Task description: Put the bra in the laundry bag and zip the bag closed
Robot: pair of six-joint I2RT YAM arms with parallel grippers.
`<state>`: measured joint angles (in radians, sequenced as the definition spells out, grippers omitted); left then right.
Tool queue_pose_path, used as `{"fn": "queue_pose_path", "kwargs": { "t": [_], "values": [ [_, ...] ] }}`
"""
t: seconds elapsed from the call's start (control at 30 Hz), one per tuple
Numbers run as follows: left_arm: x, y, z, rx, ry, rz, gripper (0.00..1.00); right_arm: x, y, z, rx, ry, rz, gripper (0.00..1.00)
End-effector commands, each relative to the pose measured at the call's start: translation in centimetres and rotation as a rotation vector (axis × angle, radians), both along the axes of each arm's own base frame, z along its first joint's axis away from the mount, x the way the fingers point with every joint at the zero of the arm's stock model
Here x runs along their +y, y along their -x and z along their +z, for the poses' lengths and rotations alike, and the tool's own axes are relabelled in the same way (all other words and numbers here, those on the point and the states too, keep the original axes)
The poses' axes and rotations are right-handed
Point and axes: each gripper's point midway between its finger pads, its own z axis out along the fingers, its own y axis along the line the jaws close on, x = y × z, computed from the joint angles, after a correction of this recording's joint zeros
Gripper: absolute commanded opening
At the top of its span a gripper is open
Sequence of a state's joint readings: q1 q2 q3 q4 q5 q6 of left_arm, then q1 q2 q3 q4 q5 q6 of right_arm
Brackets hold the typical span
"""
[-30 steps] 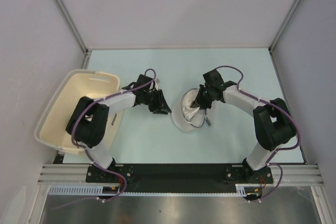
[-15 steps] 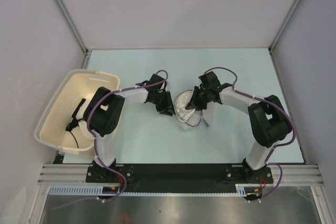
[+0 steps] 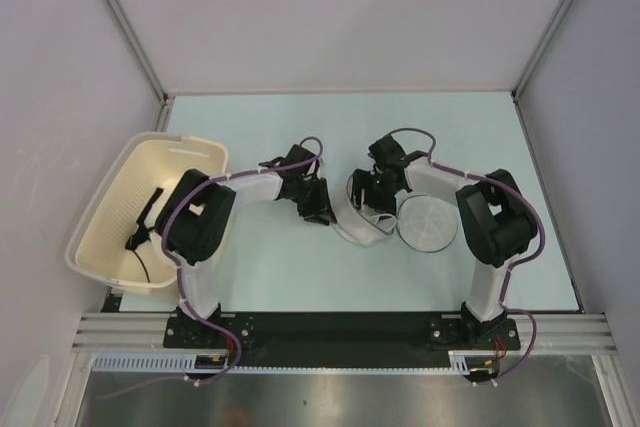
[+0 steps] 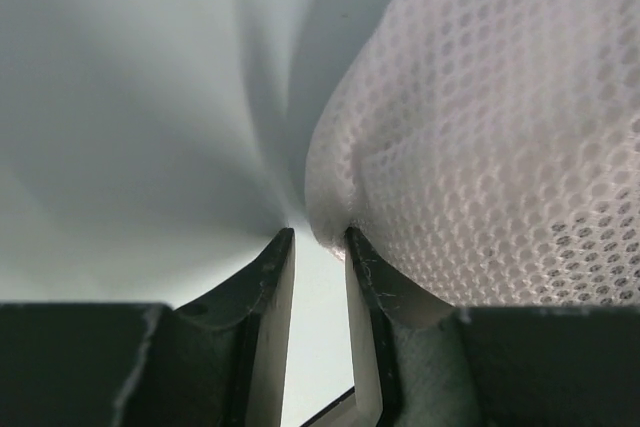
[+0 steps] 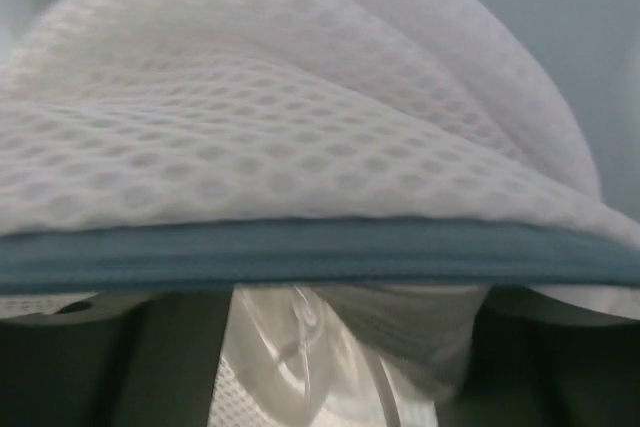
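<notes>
The laundry bag (image 3: 352,229) lies mid-table as a white mesh pouch, with a round mesh panel (image 3: 427,224) flat on the table at its right. Shiny white satin of the bra (image 3: 363,194) shows inside the pouch, under my right gripper (image 3: 379,189). In the right wrist view the bag's mesh (image 5: 300,97) and its grey-blue zipper band (image 5: 320,252) fill the frame. My right gripper (image 5: 355,357) is open and wide, with bra satin (image 5: 300,372) between its fingers. My left gripper (image 3: 321,214) is at the bag's left edge. In its own view it (image 4: 318,239) stands narrowly open, with the mesh (image 4: 500,127) touching the right fingertip (image 4: 362,257).
A cream slotted basket (image 3: 100,209) stands at the table's left edge with a black strappy garment (image 3: 143,232) inside. The left arm's elbow (image 3: 195,222) hangs beside the basket's right wall. Grey walls close the table on three sides.
My right gripper has opened, and the bag has dropped and spread, its round panel now flat on the table to the right. The left gripper is still at the bag's left edge.
</notes>
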<state>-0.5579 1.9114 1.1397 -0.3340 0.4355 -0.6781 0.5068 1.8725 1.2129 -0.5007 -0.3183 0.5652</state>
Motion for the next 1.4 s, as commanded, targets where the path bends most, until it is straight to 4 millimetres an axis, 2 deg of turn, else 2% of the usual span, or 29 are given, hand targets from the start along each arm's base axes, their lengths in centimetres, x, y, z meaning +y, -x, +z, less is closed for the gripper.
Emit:
{"fn": "queue_pose_path", "kwargs": {
  "t": [0.0,0.13,0.3,0.43,0.53,0.57,0.63,0.67,0.7,0.73,0.77,0.8,0.83,0.87,0.9,0.93,0.97,1.0,1.03,1.07,1.1,1.13,1.17,1.27,1.3,1.37],
  "values": [
    [1.5,-0.3,2.0,-0.086,-0.038,-0.032,0.33,-2.5,1.0,1.8,0.006,0.099,0.020,0.76],
    [2.4,-0.1,3.5,-0.123,-0.064,-0.049,0.36,-4.1,1.9,3.3,0.009,0.151,0.024,0.89],
    [3.8,0.0,5.9,-0.195,-0.111,-0.069,0.40,-6.1,2.4,6.0,-0.015,0.158,-0.013,0.96],
    [3.9,-0.4,9.1,-0.271,-0.091,-0.078,0.40,-8.1,3.2,7.9,-0.015,0.179,-0.054,1.00],
    [2.9,-0.9,12.9,-0.358,-0.025,-0.083,0.40,-10.4,3.6,9.1,-0.004,0.196,-0.133,1.00],
    [2.1,-1.2,15.0,-0.408,0.015,-0.092,0.38,-11.6,3.5,9.1,0.002,0.220,-0.198,1.00],
    [0.2,-1.4,17.7,-0.486,0.074,-0.128,0.38,-14.6,3.8,8.8,0.024,0.271,-0.312,1.00],
    [-0.9,-1.8,19.7,-0.539,0.108,-0.142,0.38,-16.1,3.7,9.2,-0.003,0.303,-0.365,1.00],
    [-2.1,-2.0,21.1,-0.583,0.146,-0.160,0.38,-17.0,3.8,9.1,0.004,0.310,-0.418,1.00],
    [-3.5,-1.5,21.8,-0.605,0.171,-0.189,0.38,-18.9,3.9,8.9,0.023,0.312,-0.488,1.00],
    [-4.6,-1.8,23.4,-0.644,0.196,-0.202,0.38,-19.8,4.6,8.3,0.044,0.317,-0.521,1.00],
    [-6.7,-1.2,23.4,-0.660,0.218,-0.245,0.38,-20.8,5.0,7.9,0.058,0.319,-0.559,1.00],
    [-7.8,-1.1,23.6,-0.675,0.226,-0.264,0.38,-22.4,5.1,7.5,0.070,0.317,-0.625,1.00],
    [-8.9,-1.4,25.1,-0.719,0.236,-0.275,0.38,-22.9,6.1,6.8,0.089,0.314,-0.646,1.00],
    [-10.3,-1.6,23.6,-0.706,0.219,-0.301,0.36,-24.0,6.5,6.3,0.099,0.313,-0.695,0.97],
    [-11.9,-0.7,23.3,-0.713,0.216,-0.338,0.36,-24.6,6.3,6.0,0.084,0.307,-0.738,0.94],
    [-13.0,-1.0,23.9,-0.744,0.215,-0.350,0.34,-25.6,6.6,5.5,0.087,0.303,-0.785,0.92],
    [-14.1,-0.6,23.2,-0.740,0.201,-0.368,0.32,-26.2,7.4,4.6,0.089,0.327,-0.810,0.85],
    [-15.1,-1.1,20.7,-0.708,0.161,-0.381,0.30,-26.8,7.0,4.2,0.061,0.328,-0.836,0.81],
    [-15.9,-1.7,21.0,-0.716,0.152,-0.369,0.26,-27.4,7.1,3.8,0.047,0.354,-0.852,0.76],
    [-16.2,-1.5,19.8,-0.692,0.118,-0.383,0.24,-27.6,7.6,2.7,0.059,0.372,-0.857,0.71],
    [-16.9,-1.9,17.0,-0.652,0.078,-0.401,0.22,-27.9,7.0,2.5,0.035,0.371,-0.868,0.70],
    [-17.2,-2.1,16.9,-0.657,0.060,-0.410,0.20,-27.9,6.8,2.1,0.025,0.363,-0.864,0.68],
    [-17.9,-2.4,14.3,-0.646,-0.002,-0.428,0.19,-28.3,6.3,0.6,0.023,0.387,-0.857,0.64],
    [-18.0,-2.2,13.9,-0.648,-0.018,-0.432,0.19,-28.4,6.2,0.3,0.028,0.394,-0.857,0.59],
    [-17.3,-2.5,12.6,-0.643,-0.083,-0.417,0.16,-28.4,6.3,-0.6,0.054,0.398,-0.851,0.54]
  ]
}}
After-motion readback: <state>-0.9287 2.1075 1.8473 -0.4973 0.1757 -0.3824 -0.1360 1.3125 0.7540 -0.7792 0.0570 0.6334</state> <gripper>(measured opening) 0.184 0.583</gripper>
